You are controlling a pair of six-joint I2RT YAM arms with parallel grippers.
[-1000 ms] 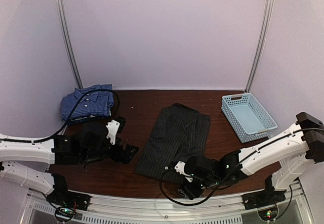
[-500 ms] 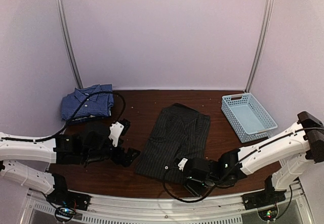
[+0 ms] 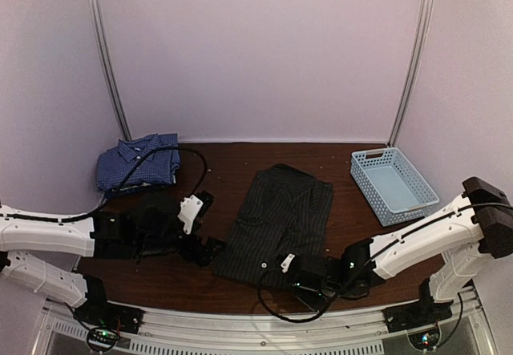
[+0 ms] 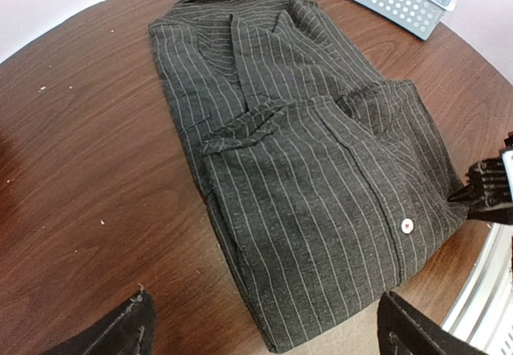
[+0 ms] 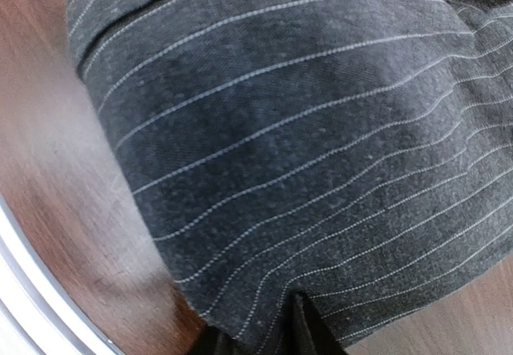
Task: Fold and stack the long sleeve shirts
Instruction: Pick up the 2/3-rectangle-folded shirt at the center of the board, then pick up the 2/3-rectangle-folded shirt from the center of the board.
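The blue shirt (image 3: 138, 161) is lying folded at the tabletop's (image 3: 216, 163) far left. My left fingers (image 4: 128, 332) are hovering wide apart beside the black shirt (image 3: 280, 211), which is lying mid-tabletop. My right fingers (image 5: 306, 327) are meeting its near hem; I cannot tell if they are clamped on it.

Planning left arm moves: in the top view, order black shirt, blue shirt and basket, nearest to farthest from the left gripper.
1. Black shirt, just right of the left gripper.
2. Blue shirt, back left.
3. Basket, far right.

black pinstriped shirt (image 3: 276, 223): 1 | blue checked shirt (image 3: 138, 163): 1 | basket (image 3: 393, 187): 1
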